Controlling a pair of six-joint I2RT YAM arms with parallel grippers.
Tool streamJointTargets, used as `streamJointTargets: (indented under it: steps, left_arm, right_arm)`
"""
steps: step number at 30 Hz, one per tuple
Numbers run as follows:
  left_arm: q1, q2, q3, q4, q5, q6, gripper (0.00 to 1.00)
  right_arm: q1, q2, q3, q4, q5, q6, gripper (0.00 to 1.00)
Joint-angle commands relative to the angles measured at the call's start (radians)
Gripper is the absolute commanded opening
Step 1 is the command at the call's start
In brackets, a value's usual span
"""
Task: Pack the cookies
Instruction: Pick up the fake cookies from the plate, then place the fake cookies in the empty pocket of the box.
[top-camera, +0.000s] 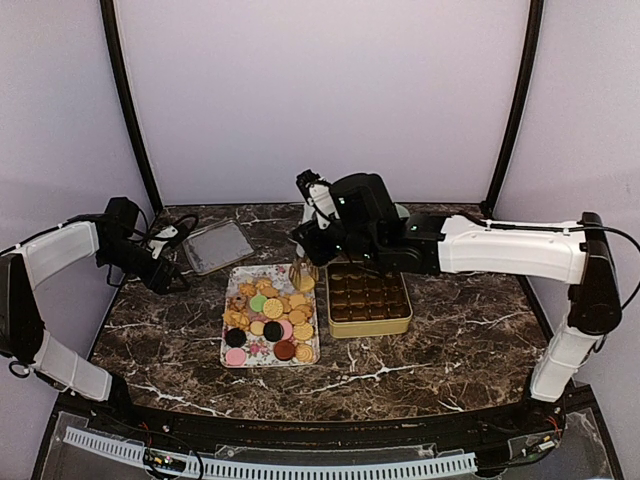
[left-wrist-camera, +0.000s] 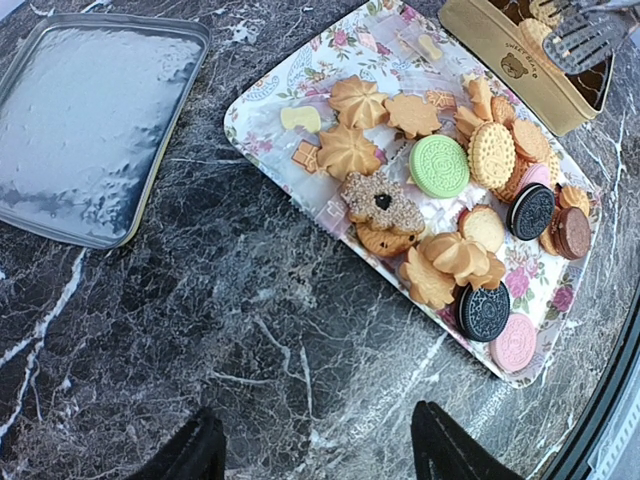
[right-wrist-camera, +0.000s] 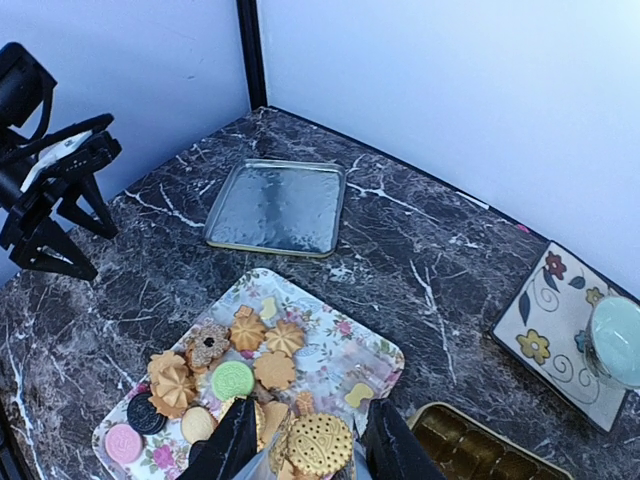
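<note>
Pinched in slotted metal tongs held by right pincer (right-wrist-camera: 308, 462): round golden cookie (right-wrist-camera: 320, 440), lifted above flowery tray (left-wrist-camera: 262, 92), just beside gold tin (top-camera: 370, 328); probably for transfer. Other cookies (top-camera: 268, 318) heaped on tray. Left pincer (left-wrist-camera: 318, 450) spread, idle over bare counter (top-camera: 450, 340), well apart from tray. Lid (top-camera: 217, 246) parked aside at back left; nothing between held cookie and tin.
</note>
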Motion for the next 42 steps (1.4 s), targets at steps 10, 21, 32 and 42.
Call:
streamJointTargets:
  steps: [10,21,32,42]
  left_arm:
    - [0.006,0.009,0.047,-0.035,0.025,-0.014,0.65]
    - [0.006,0.025,0.046,-0.033,0.028,-0.019,0.65]
    - [0.005,0.030,0.041,-0.035,0.025,-0.013,0.65]
    - [0.005,0.030,0.042,-0.043,0.030,-0.012,0.66]
  right_arm:
    - [-0.144,-0.065,-0.078,0.084,0.027,-0.003,0.24]
    - [-0.183,-0.035,-0.082,0.106,0.015,-0.010,0.26]
    - [-0.187,-0.013,-0.086,0.110,0.016,-0.016,0.40]
    - [-0.188,-0.012,-0.090,0.110,0.009,-0.021,0.49]
